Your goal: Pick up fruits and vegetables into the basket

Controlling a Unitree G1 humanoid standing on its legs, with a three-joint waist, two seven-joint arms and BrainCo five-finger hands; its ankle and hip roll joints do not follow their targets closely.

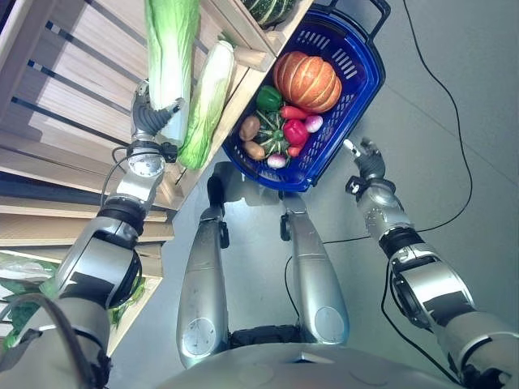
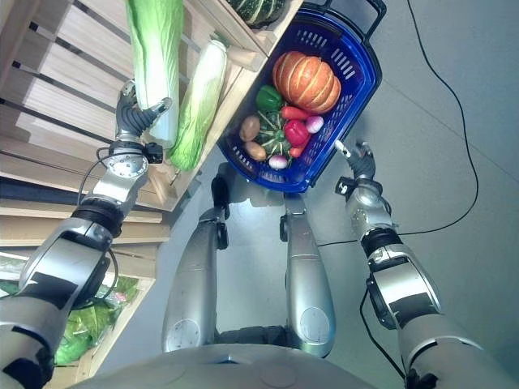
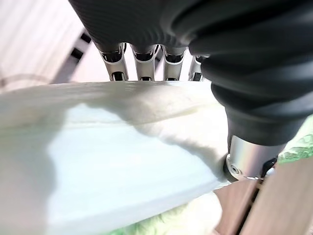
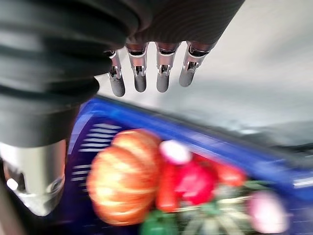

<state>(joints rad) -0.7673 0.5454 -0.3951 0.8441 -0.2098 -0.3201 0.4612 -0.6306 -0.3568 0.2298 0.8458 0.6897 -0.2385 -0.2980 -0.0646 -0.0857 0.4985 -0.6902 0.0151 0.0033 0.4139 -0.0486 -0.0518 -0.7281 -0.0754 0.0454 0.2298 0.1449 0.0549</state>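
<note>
Wooden shelving flanks your blue basket on the grey floor; pumpkin, peppers and potatoes already lie inside. Your left hand clamps one napa cabbage at the shelf's front edge; another cabbage waits beside it; your right hand hangs slack-fingered near the basket's rim.

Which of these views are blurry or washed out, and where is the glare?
Right wrist view: the pumpkin and other produce in the blue basket are soft and out of focus behind the right hand. Left wrist view: the cabbage in the left hand is bright and washed out. Eye views: sharp and evenly lit.
</note>
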